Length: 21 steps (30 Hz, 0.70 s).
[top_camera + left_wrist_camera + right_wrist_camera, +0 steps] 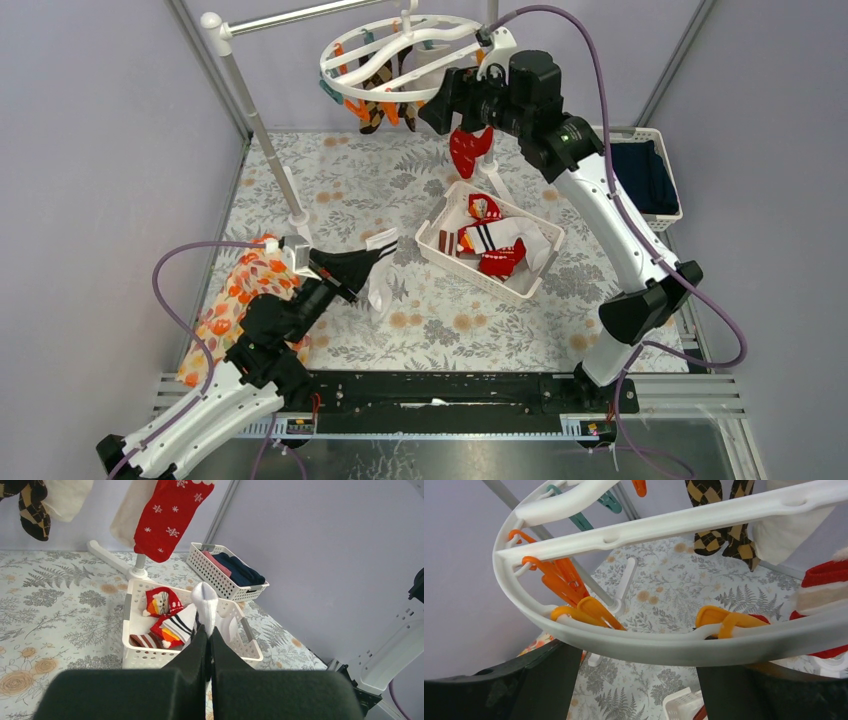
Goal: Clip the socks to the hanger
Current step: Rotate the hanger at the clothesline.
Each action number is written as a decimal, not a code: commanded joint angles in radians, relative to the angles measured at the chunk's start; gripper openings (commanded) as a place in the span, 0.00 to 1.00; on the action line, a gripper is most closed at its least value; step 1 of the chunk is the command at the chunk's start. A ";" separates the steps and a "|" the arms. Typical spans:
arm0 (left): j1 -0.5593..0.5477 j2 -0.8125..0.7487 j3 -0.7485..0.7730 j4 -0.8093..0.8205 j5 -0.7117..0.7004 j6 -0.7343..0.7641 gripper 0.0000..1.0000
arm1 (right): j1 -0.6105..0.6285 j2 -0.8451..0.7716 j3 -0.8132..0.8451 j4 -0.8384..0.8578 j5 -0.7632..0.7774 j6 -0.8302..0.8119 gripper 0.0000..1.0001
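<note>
Hanging at the back from a grey metal pole (252, 110), the round white hanger (664, 647) is shown with an argyle sock (375, 110) and a red Christmas sock (470, 150) clipped on. A white sock (205, 597) is pinched between the clenched jaws of the left gripper (207, 632), well above the table, to the left of the slatted basket (150, 657), in which more socks lie. The right gripper (644, 677) is spread wide at the hanger's rim, grasping nothing. The sock is judged light and limp. It is best held near the cuff, so that an edge can be fed into an orange clip (719, 617).
</note>
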 commanded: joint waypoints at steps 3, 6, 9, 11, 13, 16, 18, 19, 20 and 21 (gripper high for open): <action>0.007 -0.009 0.035 0.026 0.016 -0.011 0.00 | -0.054 -0.085 -0.084 0.016 -0.334 -0.018 0.90; 0.007 -0.013 0.037 0.020 0.017 -0.015 0.00 | -0.064 -0.104 -0.114 0.038 -0.518 -0.022 0.91; 0.007 -0.016 0.041 0.012 0.018 -0.019 0.00 | -0.066 -0.123 -0.113 0.014 -0.621 -0.077 0.92; 0.008 -0.015 0.045 0.004 0.017 -0.019 0.00 | -0.065 -0.134 -0.096 -0.040 -0.648 -0.148 0.93; 0.007 -0.012 0.049 -0.004 0.017 -0.016 0.00 | -0.065 -0.145 -0.069 -0.126 -0.672 -0.258 0.93; 0.007 -0.008 0.057 -0.021 0.021 -0.013 0.00 | -0.065 -0.157 -0.012 -0.294 -0.676 -0.476 0.95; 0.008 -0.005 0.064 -0.033 0.022 -0.012 0.00 | -0.065 -0.158 0.038 -0.411 -0.679 -0.612 0.95; 0.008 -0.004 0.067 -0.039 0.023 -0.012 0.00 | -0.064 -0.159 0.061 -0.468 -0.682 -0.685 0.95; 0.008 -0.002 0.069 -0.044 0.025 -0.012 0.00 | -0.065 -0.156 0.088 -0.529 -0.685 -0.786 0.96; 0.007 -0.001 0.072 -0.046 0.025 -0.013 0.00 | -0.065 -0.153 0.116 -0.603 -0.688 -0.867 0.96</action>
